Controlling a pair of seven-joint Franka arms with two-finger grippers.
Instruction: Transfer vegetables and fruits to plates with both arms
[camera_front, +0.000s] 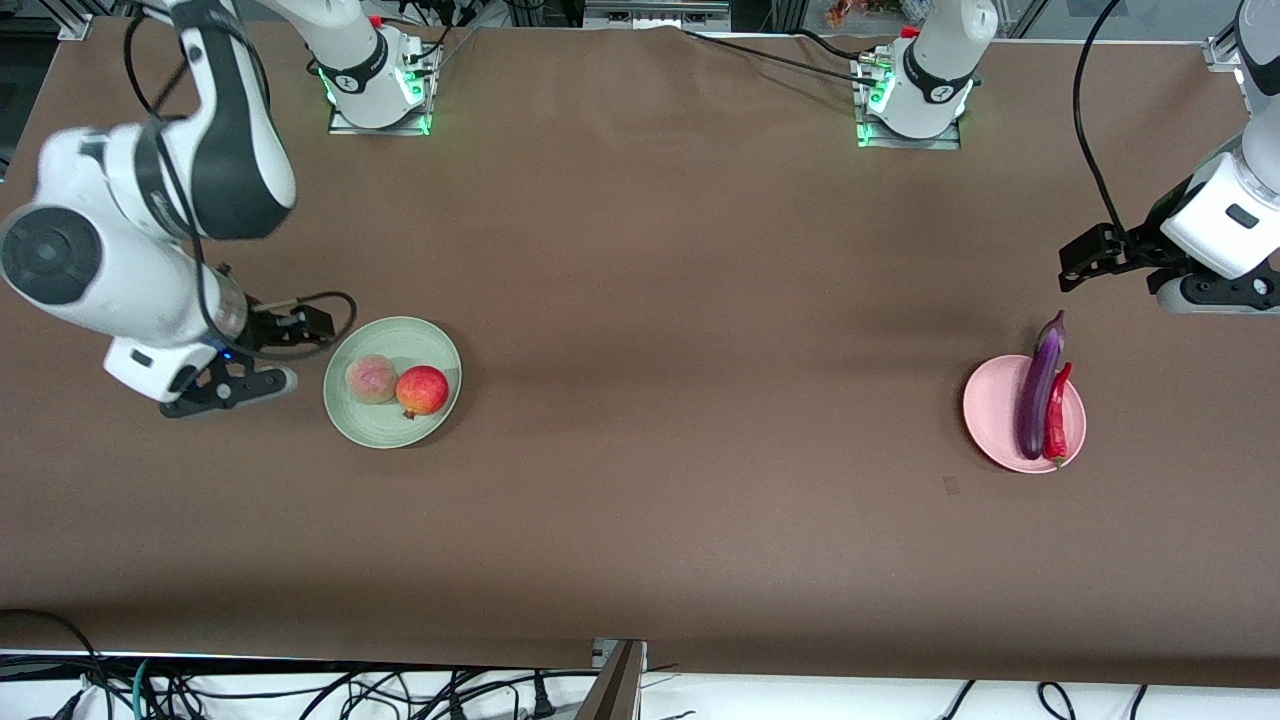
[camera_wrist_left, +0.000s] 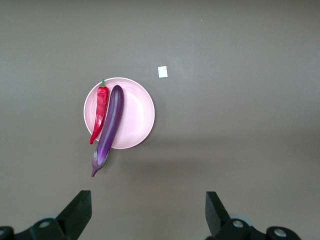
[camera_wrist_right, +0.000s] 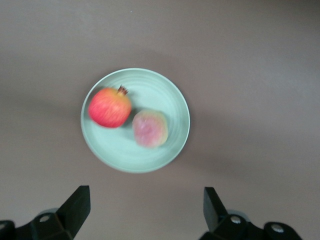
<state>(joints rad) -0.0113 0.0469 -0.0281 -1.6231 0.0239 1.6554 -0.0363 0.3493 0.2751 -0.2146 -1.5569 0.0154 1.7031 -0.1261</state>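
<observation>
The pale green plate (camera_front: 385, 430) (camera_wrist_right: 125, 150) holds the red-orange pomegranate (camera_front: 422, 390) (camera_wrist_right: 110, 107) and the duller peach (camera_front: 371, 379) (camera_wrist_right: 149, 128) side by side. My right gripper (camera_front: 292, 350) (camera_wrist_right: 146, 207) hangs open and empty beside that plate, toward the right arm's end of the table. The pink plate (camera_front: 990, 410) (camera_wrist_left: 135, 115) carries the purple eggplant (camera_front: 1040, 385) (camera_wrist_left: 111, 125) and the red chili (camera_front: 1057, 412) (camera_wrist_left: 99, 112); the eggplant's stem end sticks out over the rim. My left gripper (camera_front: 1110, 268) (camera_wrist_left: 148, 210) is open and empty, up over bare table just past that stem end.
A small pale tag (camera_wrist_left: 162, 72) lies on the brown cloth near the pink plate, nearer the front camera. The arm bases (camera_front: 378, 90) (camera_front: 915, 90) stand along the table's back edge. Cables (camera_front: 300, 690) hang below the front edge.
</observation>
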